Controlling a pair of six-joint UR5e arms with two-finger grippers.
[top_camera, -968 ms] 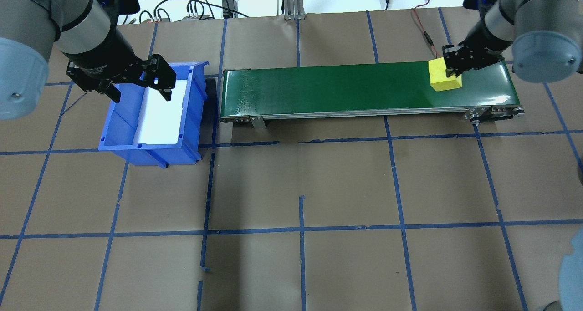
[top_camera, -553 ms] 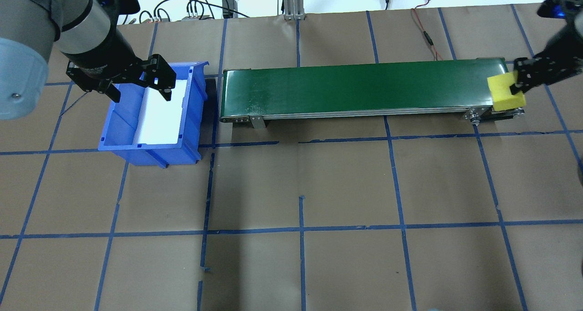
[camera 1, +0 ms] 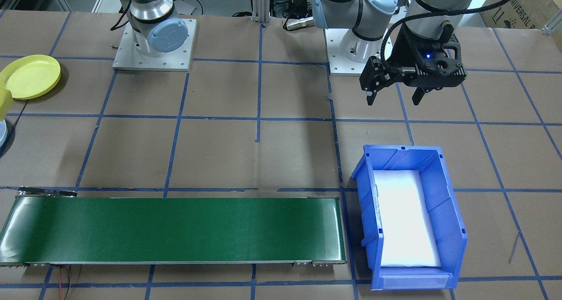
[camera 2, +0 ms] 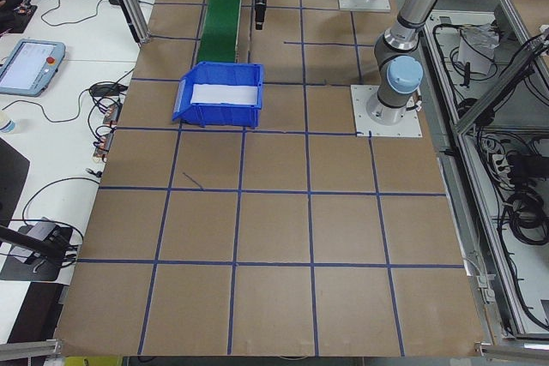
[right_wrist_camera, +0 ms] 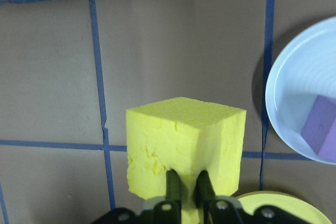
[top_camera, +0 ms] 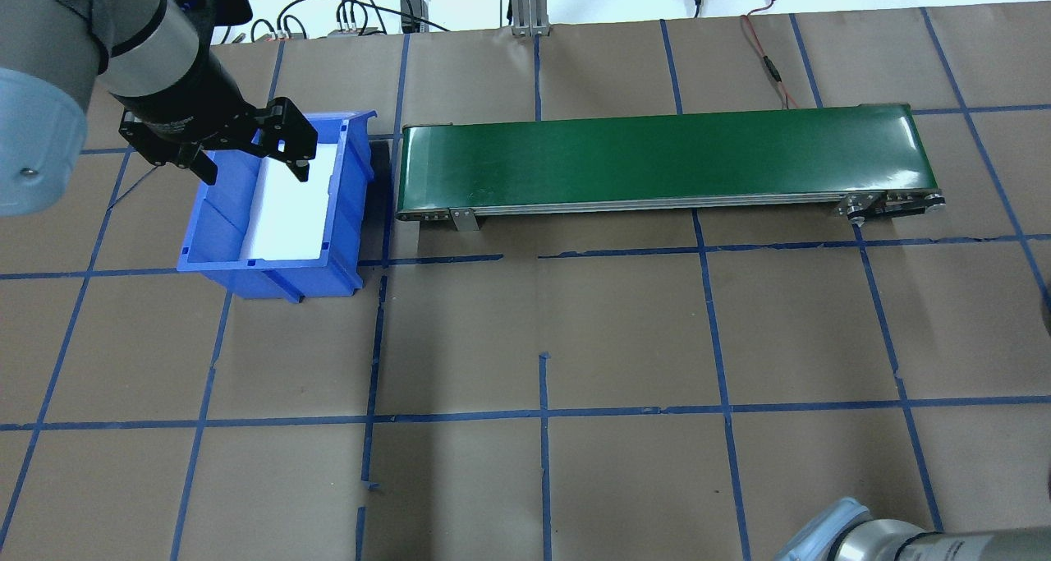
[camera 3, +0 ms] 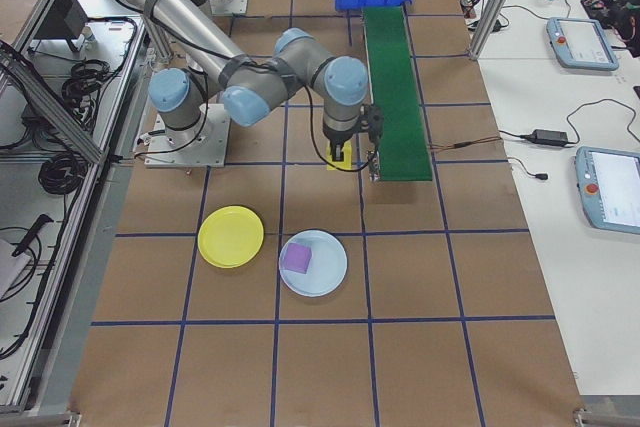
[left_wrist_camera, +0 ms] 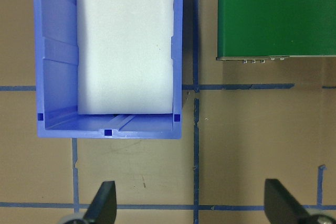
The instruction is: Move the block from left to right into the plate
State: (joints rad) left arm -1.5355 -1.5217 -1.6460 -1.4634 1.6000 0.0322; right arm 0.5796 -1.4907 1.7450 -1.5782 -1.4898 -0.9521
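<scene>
Pinching the yellow block [right_wrist_camera: 185,145] between its two fingers, the right gripper [right_wrist_camera: 188,187] hangs over the brown table [top_camera: 624,331], off the end of the green conveyor [top_camera: 657,154]. Yellow plate [camera 3: 231,236] and pale blue plate [camera 3: 325,269] holding a purple block [camera 3: 297,257] lie close by. Left gripper [camera 1: 393,95] hovers near the blue bin [camera 1: 452,229], fingers spread, nothing held.
</scene>
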